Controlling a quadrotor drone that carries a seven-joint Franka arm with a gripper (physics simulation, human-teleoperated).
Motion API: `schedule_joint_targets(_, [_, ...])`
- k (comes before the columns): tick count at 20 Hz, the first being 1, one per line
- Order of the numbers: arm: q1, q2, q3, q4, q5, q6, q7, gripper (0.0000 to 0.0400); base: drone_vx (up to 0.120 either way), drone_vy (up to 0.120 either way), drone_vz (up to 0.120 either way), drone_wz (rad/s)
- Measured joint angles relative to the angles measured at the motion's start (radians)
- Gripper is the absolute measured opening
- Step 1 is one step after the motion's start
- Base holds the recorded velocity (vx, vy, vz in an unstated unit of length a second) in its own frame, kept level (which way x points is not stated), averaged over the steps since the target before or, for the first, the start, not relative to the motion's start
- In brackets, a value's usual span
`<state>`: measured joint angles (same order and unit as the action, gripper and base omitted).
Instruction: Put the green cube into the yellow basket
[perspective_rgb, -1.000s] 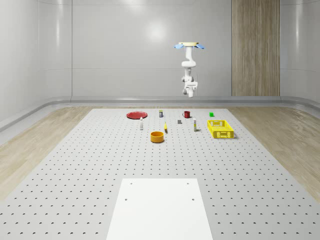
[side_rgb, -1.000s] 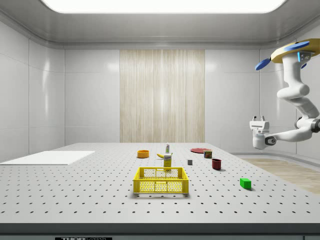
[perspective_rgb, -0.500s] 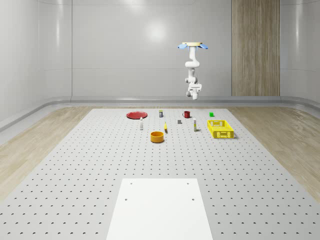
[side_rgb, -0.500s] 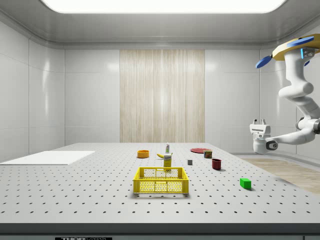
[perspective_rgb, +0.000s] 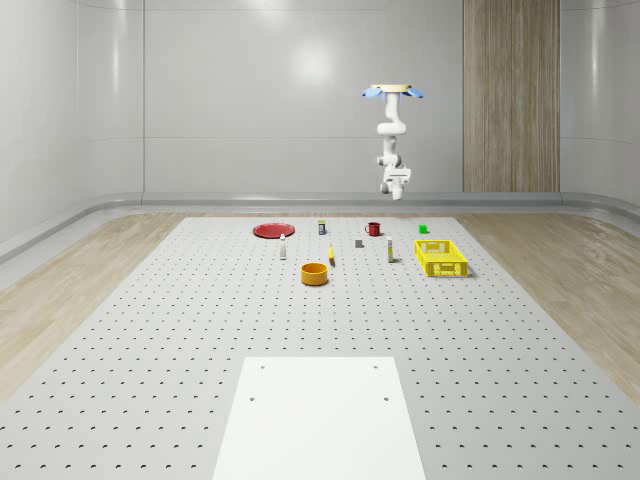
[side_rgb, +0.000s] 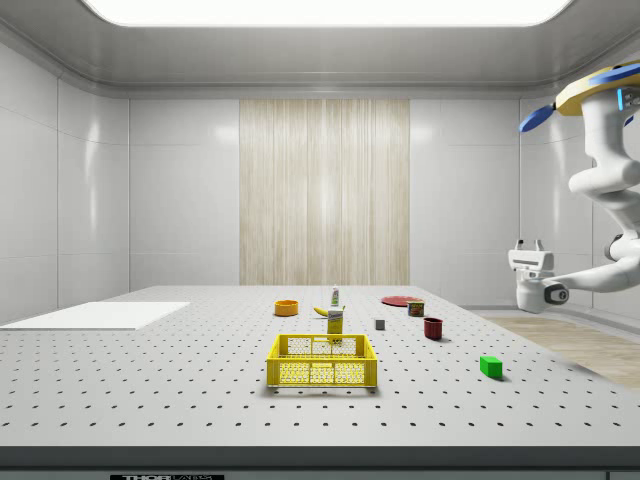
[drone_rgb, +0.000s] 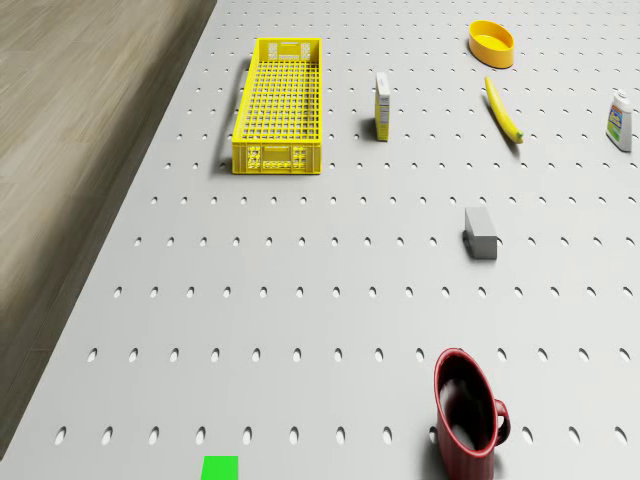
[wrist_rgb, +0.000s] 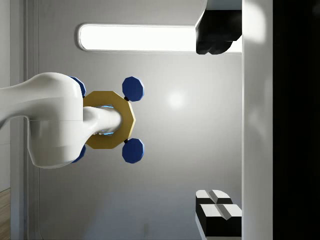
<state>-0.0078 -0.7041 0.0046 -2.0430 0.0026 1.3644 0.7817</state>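
**Scene at the recorded moment.** The quadrotor drone (perspective_rgb: 397, 91) hovered high above the far edge of the grey perforated table (perspective_rgb: 150, 330). Its white arm hung below it and bent so that the gripper (side_rgb: 529, 243) pointed upward, well above everything on the table. The fingers (wrist_rgb: 218, 214) were spread wide apart and held nothing.

The small green cube (perspective_rgb: 423, 229) sat on the table near that far edge, outside the yellow mesh basket (perspective_rgb: 441, 270) and well apart from it.

**Surroundings.**
- A dark red mug (drone_rgb: 468, 410) stood near the cube.
- A grey block (drone_rgb: 481, 233) lay farther in.
- A small upright carton (drone_rgb: 383, 106) stood just beside the basket's long side.
- A yellow banana (drone_rgb: 503, 110), an orange bowl (drone_rgb: 491, 42) and a white bottle (drone_rgb: 620, 120) lay beyond the carton.
- A flat red plate (perspective_rgb: 273, 230) and a small can (perspective_rgb: 322, 227) stood along the far edge.
- A white rectangular panel (perspective_rgb: 320, 415) covered the near end.

**Differences between views.**
- The side view set the cube (side_rgb: 490, 366) to the right of the basket (side_rgb: 321, 372), and the drone (side_rgb: 605, 90) farther right again.
- The drone view showed the cube (drone_rgb: 220, 468) and the basket (drone_rgb: 277, 158) from above, close to the table's edge along the wooden floor (drone_rgb: 70, 150).
- The wrist view looked up at the drone's underside (wrist_rgb: 107, 120) and a ceiling light (wrist_rgb: 135, 38).
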Motion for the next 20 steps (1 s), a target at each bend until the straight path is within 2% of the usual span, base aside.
schedule_joint_targets(20, [-0.004,-0.010,0.009,-0.009,-0.011,0.014,0.001,0.0400,0.000,0.120,0.000,0.000])
